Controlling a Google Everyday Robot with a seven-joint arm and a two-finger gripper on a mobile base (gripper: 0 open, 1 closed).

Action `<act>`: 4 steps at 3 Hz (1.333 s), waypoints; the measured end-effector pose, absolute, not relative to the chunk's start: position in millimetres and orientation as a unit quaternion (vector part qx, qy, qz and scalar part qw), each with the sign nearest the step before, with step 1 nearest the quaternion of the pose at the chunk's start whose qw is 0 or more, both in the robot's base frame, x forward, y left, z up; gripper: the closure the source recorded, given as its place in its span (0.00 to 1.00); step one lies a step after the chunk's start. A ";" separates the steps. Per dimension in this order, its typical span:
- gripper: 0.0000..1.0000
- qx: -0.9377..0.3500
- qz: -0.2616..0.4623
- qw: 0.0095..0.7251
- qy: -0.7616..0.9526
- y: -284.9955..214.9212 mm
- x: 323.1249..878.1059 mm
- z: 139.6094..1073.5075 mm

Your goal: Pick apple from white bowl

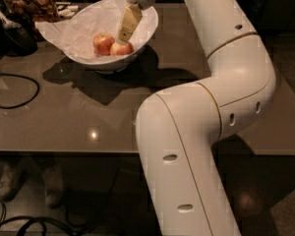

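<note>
The white bowl [147,18], wide and lined with crinkled white paper, stands at the back left of the brown table [88,117]. Two apples lie in it side by side. The paler yellow-orange apple [122,48] is on the right and the redder apple [103,43] is on the left. My gripper [124,36] reaches down into the bowl from above on the white arm [221,82]. Its tan tip hangs just above the paler apple, at its top edge. I cannot tell whether it touches the apple.
A jar of brown snacks [32,4] and a dark object [12,36] stand left of the bowl. A black cable [19,90] loops over the table's left side. The table's front edge runs below. Shoes [19,183] show on the floor under it.
</note>
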State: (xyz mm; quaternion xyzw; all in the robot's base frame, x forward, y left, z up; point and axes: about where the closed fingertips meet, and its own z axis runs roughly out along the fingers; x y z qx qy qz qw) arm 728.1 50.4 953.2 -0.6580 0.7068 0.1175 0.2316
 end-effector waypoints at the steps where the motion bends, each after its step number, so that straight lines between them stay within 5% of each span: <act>1: 0.20 -0.658 0.115 0.221 0.710 53.8 731.0 943.8; 4: 0.23 -0.660 0.112 0.201 0.715 59.2 736.3 924.2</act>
